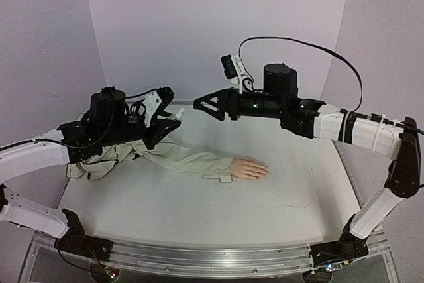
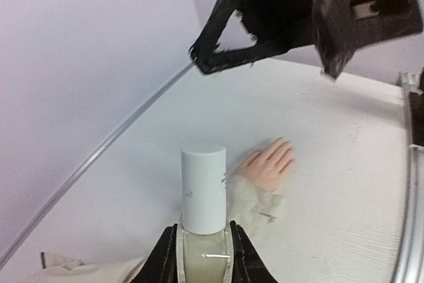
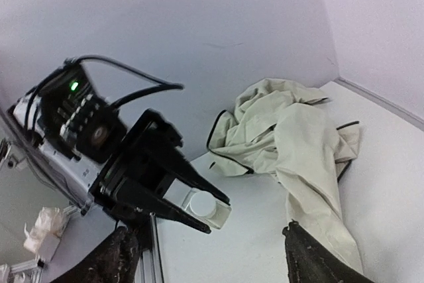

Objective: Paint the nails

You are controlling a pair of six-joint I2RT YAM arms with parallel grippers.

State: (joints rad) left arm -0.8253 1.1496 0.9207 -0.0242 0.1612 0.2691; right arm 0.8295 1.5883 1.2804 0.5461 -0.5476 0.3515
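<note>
A peach mannequin hand [image 1: 248, 168] lies palm down on the white table, in a beige jacket sleeve [image 1: 189, 160]. Its nails [image 1: 265, 171] are too small to make out. The hand also shows in the left wrist view [image 2: 268, 164]. My left gripper [image 1: 169, 118] is shut on a clear nail polish bottle [image 2: 203, 256] with a white cap [image 2: 203, 190], held tilted above the sleeve. My right gripper [image 1: 199, 104] is open and empty. It hovers just right of the bottle [image 1: 175, 116], level with it, and faces the cap [image 3: 202, 205].
The rest of the beige jacket [image 3: 291, 137] lies bunched at the table's back left, under the left arm. The lilac back wall [image 1: 212, 24] stands close behind both grippers. A metal rail [image 1: 212, 256] runs along the near edge.
</note>
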